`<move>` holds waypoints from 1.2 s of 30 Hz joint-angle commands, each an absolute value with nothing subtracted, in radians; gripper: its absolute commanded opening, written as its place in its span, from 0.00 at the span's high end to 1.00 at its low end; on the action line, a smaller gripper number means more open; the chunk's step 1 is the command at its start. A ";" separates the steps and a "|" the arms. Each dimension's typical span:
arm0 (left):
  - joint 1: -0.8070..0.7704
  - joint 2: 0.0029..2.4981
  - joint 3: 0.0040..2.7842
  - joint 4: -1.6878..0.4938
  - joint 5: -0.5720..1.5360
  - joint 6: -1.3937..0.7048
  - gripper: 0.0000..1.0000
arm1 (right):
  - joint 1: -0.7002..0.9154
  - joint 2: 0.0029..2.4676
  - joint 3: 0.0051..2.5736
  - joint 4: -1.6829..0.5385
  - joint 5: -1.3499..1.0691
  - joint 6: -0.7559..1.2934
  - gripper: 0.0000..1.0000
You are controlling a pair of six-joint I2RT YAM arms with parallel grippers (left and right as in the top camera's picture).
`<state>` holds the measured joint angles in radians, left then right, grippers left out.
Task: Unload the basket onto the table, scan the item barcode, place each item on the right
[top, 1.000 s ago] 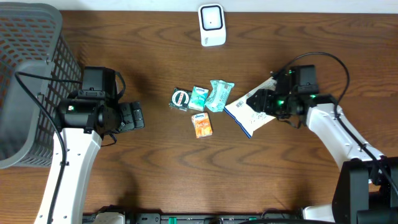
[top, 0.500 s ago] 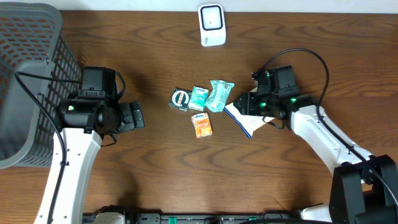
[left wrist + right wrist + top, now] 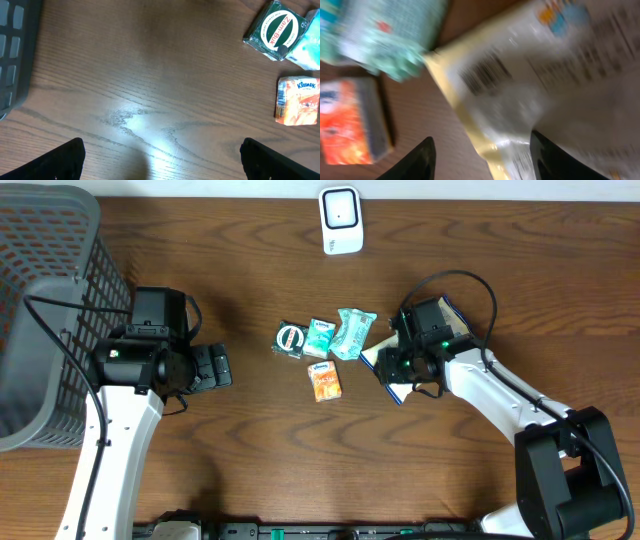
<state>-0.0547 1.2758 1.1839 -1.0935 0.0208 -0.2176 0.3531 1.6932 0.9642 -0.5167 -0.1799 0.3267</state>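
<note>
Five packets are lying out: one white bag (image 3: 560, 65), one orange pack (image 3: 324, 381), one green packet (image 3: 290, 340), one teal pack (image 3: 318, 337), one teal pouch (image 3: 352, 333). One scanner (image 3: 340, 220) and one basket (image 3: 40, 310) are standing by.

the right gripper (image 3: 398, 363) has swung inward, away from the right side and up close to the teal pack (image 3: 352, 333), and the white blue-edged packet (image 3: 396, 389), earlier spread out in plain view ahead of it, is now mostly covered by the gripper and wrist.
</note>
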 commanded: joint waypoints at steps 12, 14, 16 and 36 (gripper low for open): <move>-0.059 1.279 1.179 -1.095 0.015 -0.231 0.02 | 0.265 1.692 1.139 -0.888 -0.045 0.366 0.29; -0.059 1.279 1.179 -1.095 0.015 -0.231 0.02 | 0.248 1.692 1.164 -0.921 -0.066 0.366 0.21; -0.059 1.279 1.179 -1.095 0.015 -0.231 0.02 | 0.228 1.692 1.168 -0.936 -0.089 0.366 0.11; -0.059 1.279 1.179 -1.095 0.015 -0.231 0.03 | -0.004 1.693 1.092 -0.690 -0.481 0.332 0.22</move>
<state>-0.0547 1.2758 1.1839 -1.0931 0.0204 -0.2176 -0.0139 1.6932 1.1000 -0.7002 -0.3595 0.3546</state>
